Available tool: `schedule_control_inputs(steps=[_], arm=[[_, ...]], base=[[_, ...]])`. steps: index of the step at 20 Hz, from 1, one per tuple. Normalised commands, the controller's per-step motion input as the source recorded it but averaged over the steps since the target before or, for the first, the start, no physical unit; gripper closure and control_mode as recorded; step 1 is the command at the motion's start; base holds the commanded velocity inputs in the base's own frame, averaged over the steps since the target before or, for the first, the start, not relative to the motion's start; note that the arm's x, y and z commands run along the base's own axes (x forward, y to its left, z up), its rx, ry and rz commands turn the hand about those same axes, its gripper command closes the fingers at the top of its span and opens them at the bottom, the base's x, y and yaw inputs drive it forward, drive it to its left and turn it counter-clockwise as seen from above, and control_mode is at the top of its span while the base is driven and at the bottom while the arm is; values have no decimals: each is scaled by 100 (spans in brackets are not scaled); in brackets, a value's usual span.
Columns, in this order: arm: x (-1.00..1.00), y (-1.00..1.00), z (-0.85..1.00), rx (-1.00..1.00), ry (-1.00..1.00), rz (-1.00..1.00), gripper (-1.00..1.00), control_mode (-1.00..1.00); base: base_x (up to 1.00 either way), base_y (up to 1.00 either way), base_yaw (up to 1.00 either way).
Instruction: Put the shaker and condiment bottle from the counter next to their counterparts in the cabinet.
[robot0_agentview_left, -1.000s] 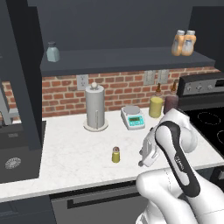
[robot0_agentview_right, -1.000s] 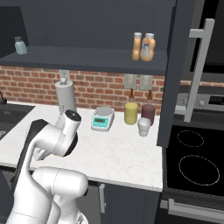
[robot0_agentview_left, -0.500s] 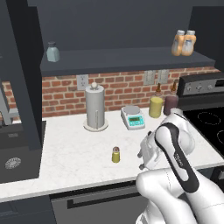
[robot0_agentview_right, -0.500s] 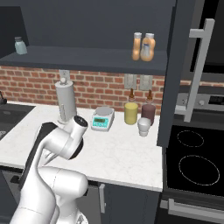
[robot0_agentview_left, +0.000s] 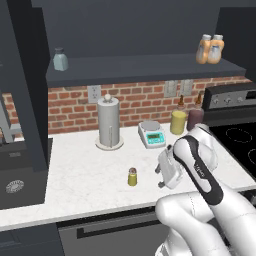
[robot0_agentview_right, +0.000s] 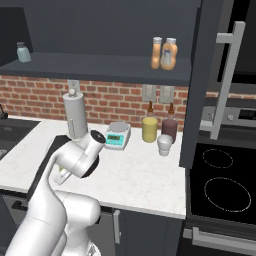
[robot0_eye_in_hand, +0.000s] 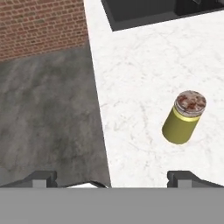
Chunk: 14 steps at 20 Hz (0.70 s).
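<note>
Progress: you are about halfway, by the look of it; only the condiment bottle has reached the cabinet shelf so far.
Shaker: it stands upright on the counter, near the front edge, just left of your gripper in the left base view. In the hand view the shaker sits up and to the right of centre, so you are not lined up on it.
Gripper: your jaws stand fully spread and hold nothing; the tips at the bottom of the hand view are well apart with only counter and floor between them.
Condiment bottle: you have two orange bottles side by side at the right end of the shelf. I cannot pick out one on the counter from these pictures; the jars by the backsplash look yellow and dark, not orange.
Shaker's counterpart: the pale blue shaker stands at the left end of the shelf, well apart from the bottles.
Left to do: grasp the shaker, lift it, set it beside the blue one.
Next, as I judge it: shift toward the shaker before you close.
</note>
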Motion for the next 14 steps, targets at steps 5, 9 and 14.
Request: schedule_control_inputs(steps=[5, 9, 14], arm=[[30, 0, -39, 1, -1, 2, -100, -100], [37, 1, -34, 2, -4, 0, -100, -100], [27, 1, -28, 3, -9, 0, -100, -100]], base=[[0, 0, 0], [0, 0, 0], [0, 0, 0]])
